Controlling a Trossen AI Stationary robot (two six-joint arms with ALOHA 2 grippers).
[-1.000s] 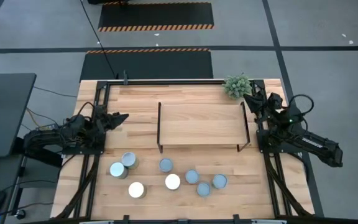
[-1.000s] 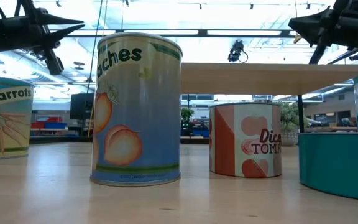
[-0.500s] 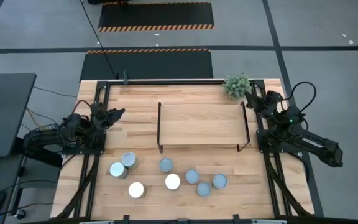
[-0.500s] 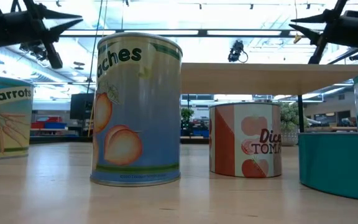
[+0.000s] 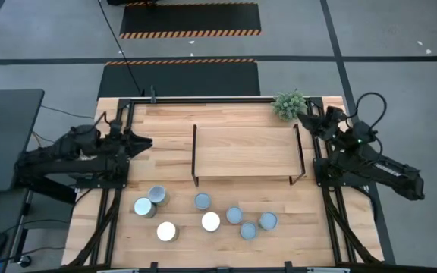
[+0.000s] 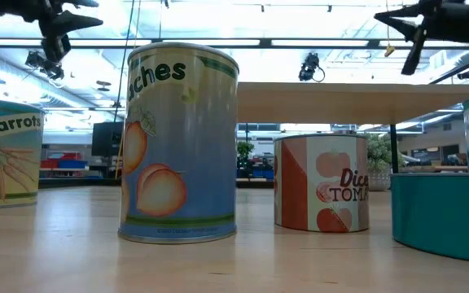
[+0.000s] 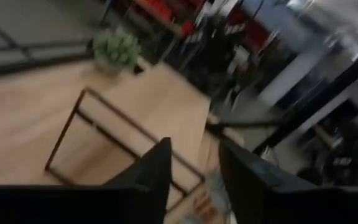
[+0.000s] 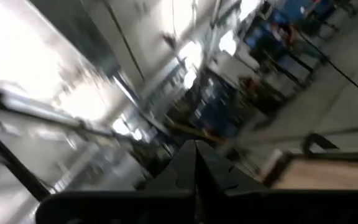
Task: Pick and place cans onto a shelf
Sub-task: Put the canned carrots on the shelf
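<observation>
Eight cans (image 5: pixel 211 221) stand on the near part of our bench (image 5: pixel 173 125), all in front of the shelf (image 5: pixel 245 150): three toward the left, five toward the right. From table height we read peaches (image 6: pixel 179 142), tomatoes (image 6: pixel 322 181) and carrots (image 6: pixel 6 152) on their labels. Behind them the shelf stands bare. Our left claw (image 5: pixel 144 142) hangs left of the shelf, fingers slightly spread. Our right claw (image 5: pixel 307 119), pressed together, sits by the small plant (image 5: pixel 289 104) at the far right corner.

The wooden surface (image 5: pixel 173 129) carries the shelf (image 5: pixel 245 150) between both end effectors. Eight cans (image 5: pixel 211 221) stand nearer the front edge. A small plant (image 5: pixel 288 104) sits beside the right end effector (image 5: pixel 307 116).
</observation>
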